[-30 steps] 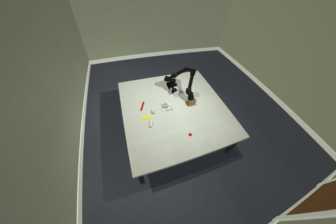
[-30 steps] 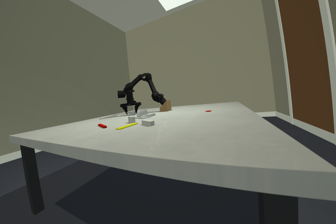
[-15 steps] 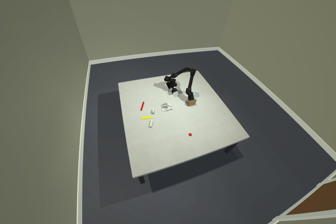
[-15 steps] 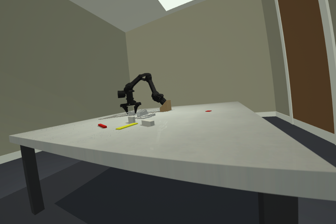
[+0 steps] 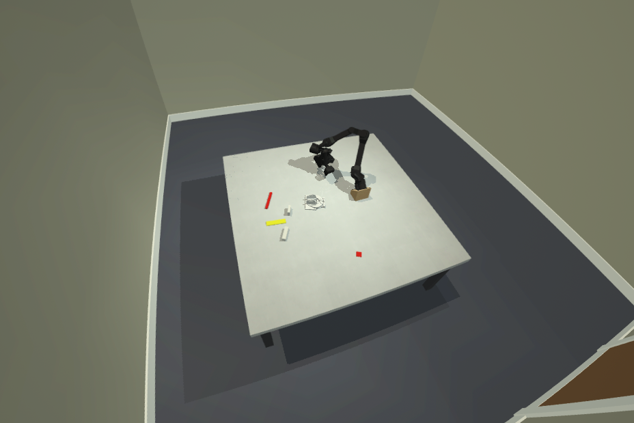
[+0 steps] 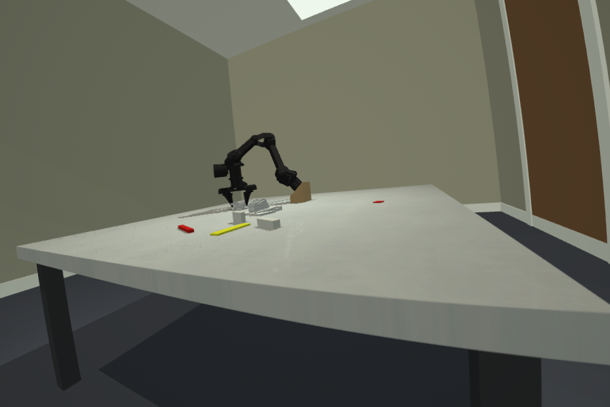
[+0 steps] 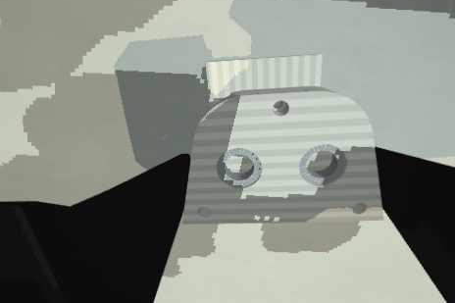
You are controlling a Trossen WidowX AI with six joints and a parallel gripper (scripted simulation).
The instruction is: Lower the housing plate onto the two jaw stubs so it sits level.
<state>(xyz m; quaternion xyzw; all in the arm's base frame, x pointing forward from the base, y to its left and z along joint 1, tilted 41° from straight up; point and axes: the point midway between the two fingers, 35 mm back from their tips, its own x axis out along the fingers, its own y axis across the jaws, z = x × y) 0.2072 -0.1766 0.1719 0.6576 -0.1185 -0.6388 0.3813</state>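
Observation:
The housing plate is pale and ribbed, with a rounded top edge, two large ringed holes and three small holes. My gripper is shut on it, one finger against each side edge, low over the table. A ribbed pale strip shows just beyond the plate's rounded edge. The white jaw assembly stands apart from the gripper, nearer the middle of the table. Its pins and stubs are too small to tell apart, and it is not in the wrist view.
A red bar, a yellow bar and two whitish blocks lie beyond the assembly. A brown wedge stands at the arm's base. A red square lies farther off.

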